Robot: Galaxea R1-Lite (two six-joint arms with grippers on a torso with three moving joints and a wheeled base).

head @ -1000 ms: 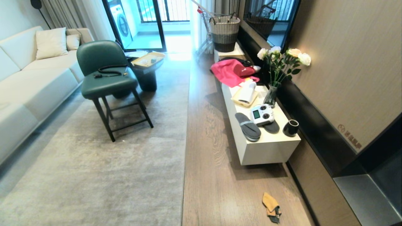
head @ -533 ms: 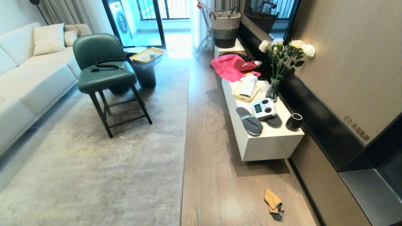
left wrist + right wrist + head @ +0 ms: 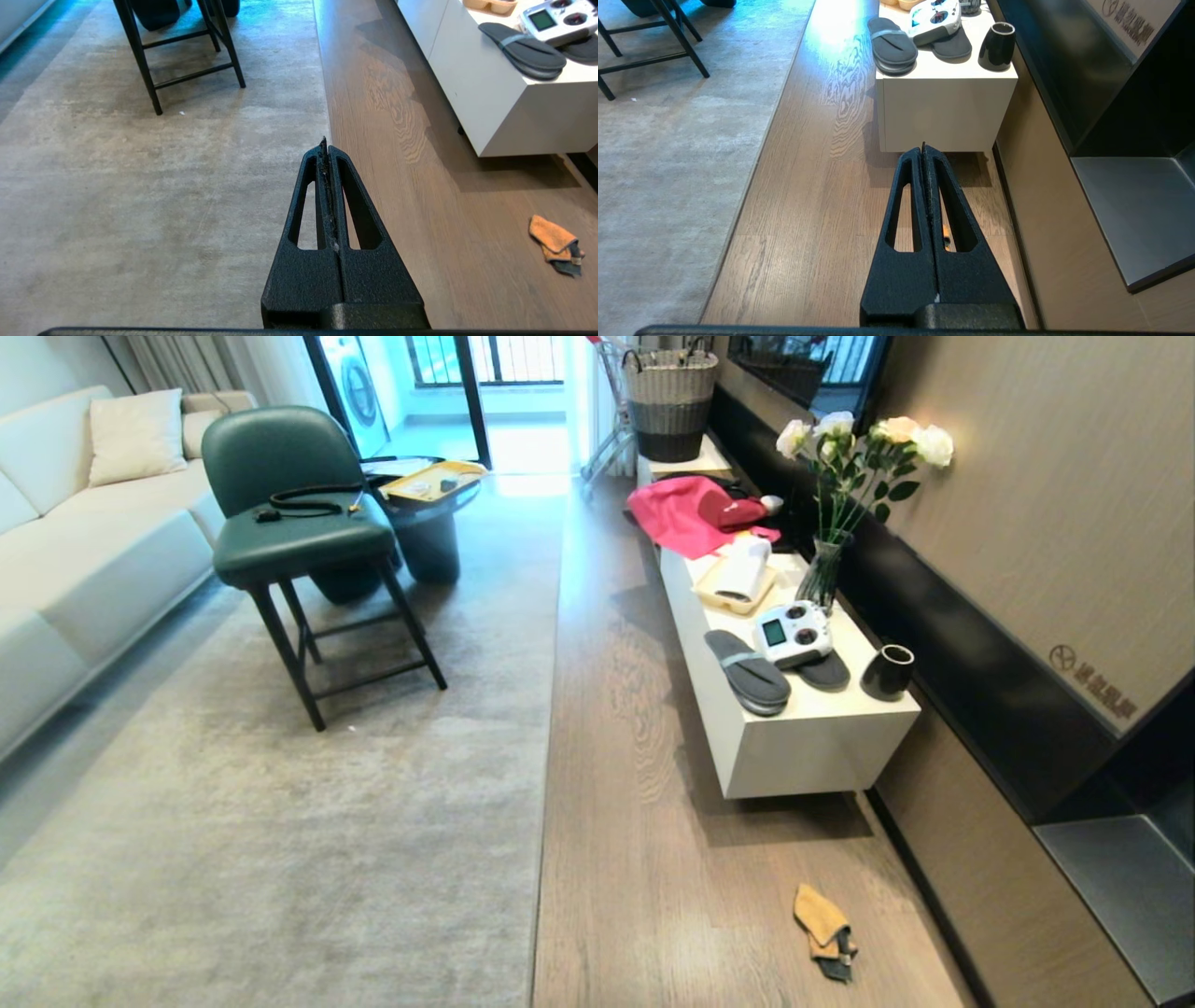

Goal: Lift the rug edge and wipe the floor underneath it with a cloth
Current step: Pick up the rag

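The rug edge runs straight away from me, lying flat where the pale grey rug meets the brown wood floor. The mustard cloth lies crumpled on the floor near the right wall, dark bit at its near end. Neither gripper shows in the head view. In the left wrist view my left gripper is shut and empty, hanging above the rug edge, with the cloth far to its side. My right gripper is shut and empty over the floor; the cloth peeks through a slot in its finger.
A white low cabinet with slippers, a controller, a black cup and a flower vase stands along the right wall. A green chair stands on the rug, with a sofa at the left. Dark wall panelling lines the right side.
The whole head view has shifted: the camera has sunk and tipped, so the furniture slid up the picture. The cloth, the rug and the furniture themselves have not moved.
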